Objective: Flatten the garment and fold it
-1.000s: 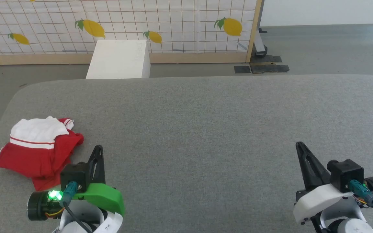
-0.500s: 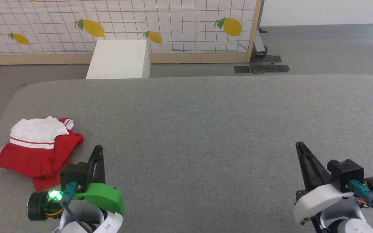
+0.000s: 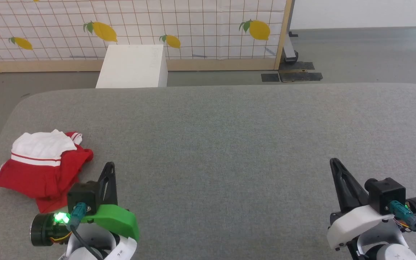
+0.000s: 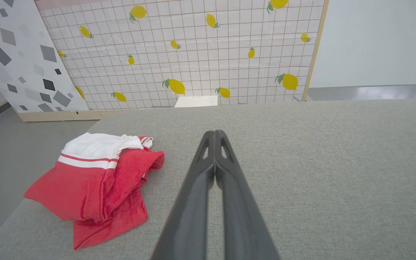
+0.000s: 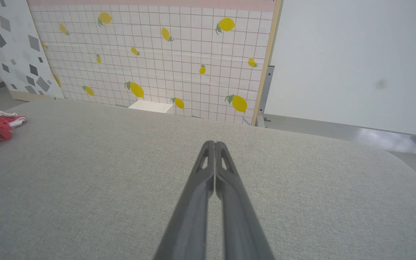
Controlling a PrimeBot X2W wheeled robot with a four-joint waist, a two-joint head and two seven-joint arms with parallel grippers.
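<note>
Head view: found the garment (image 3: 42, 169) crumpled in soft red-and-white folds near the left edge of the grey woven tabletop (image 3: 229, 144). Left wrist view: saw tapered left fingers (image 4: 197, 195) clenched empty beside it. Right wrist view: saw right fingers (image 5: 193, 202) clenched empty, well apart from it

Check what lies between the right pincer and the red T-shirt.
Head view: from the right pincer, a long bare stretch of grey surface, then the left pincer, standing just short of the T-shirt.
</note>
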